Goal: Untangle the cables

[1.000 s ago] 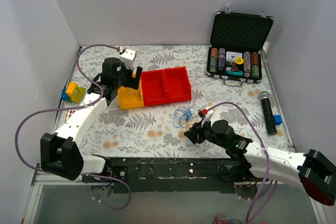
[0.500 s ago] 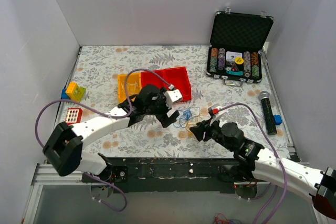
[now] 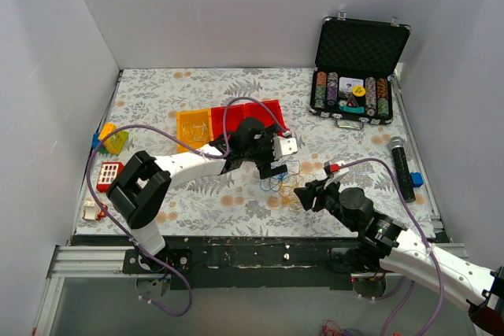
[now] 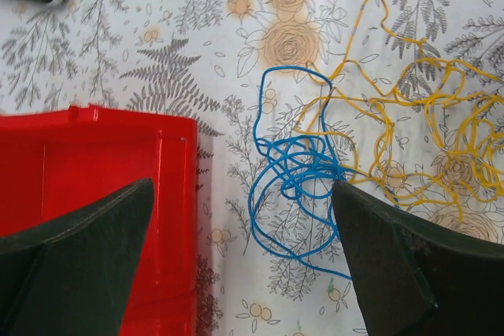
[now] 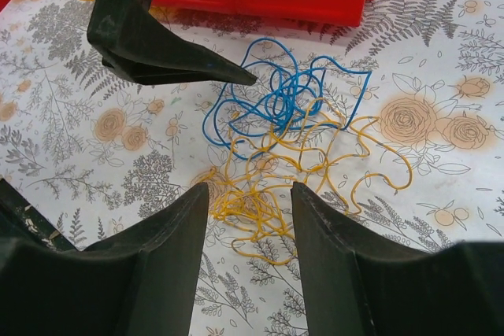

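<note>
Floral table [image 3: 157,88], one blue cable [image 4: 303,169], one yellow cable [image 5: 252,198], tangled together

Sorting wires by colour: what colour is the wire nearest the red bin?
Blue wire; the left wrist view shows it best.

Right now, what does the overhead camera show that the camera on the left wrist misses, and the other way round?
Only the overhead view shows the microphone, the yellow tray, the toy blocks and the right pincer. Only the left wrist view shows that the blue wire is a loose tangle of loops lying between the fingers of the wide-open left pincer, with the yellow wire spreading off to one side. Both show the red tray, the cables and the flowered tablecloth.
</note>
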